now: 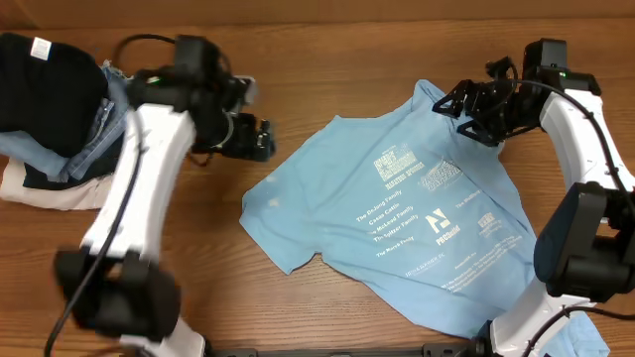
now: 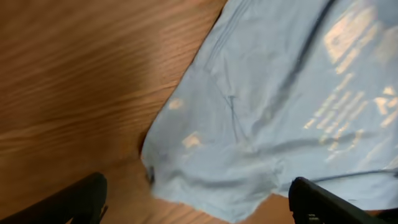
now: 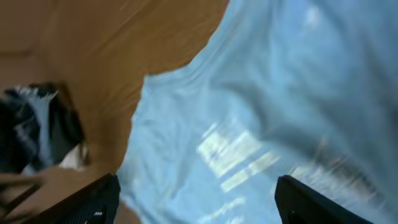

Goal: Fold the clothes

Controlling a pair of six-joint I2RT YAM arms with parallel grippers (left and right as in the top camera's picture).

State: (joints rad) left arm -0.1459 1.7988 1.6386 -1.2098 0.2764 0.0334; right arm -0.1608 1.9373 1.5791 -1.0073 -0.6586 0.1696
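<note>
The light sky-blue T-shirt [image 1: 397, 213] lies spread and rumpled on the wooden table, small white print facing up. My left gripper [image 1: 264, 141] hovers just left of the shirt's left sleeve, open and empty; its wrist view shows the sleeve edge [image 2: 205, 180] between the fingertips [image 2: 199, 205]. My right gripper [image 1: 474, 111] is above the shirt's upper right part near the collar, open and empty; its wrist view is blurred and shows blue cloth with white print [image 3: 236, 149] below the fingers [image 3: 196, 202].
A heap of other clothes, black, denim-blue and white [image 1: 55, 109], lies at the table's far left behind my left arm. It also shows at the left edge of the right wrist view [image 3: 37, 130]. Bare wood surrounds the shirt.
</note>
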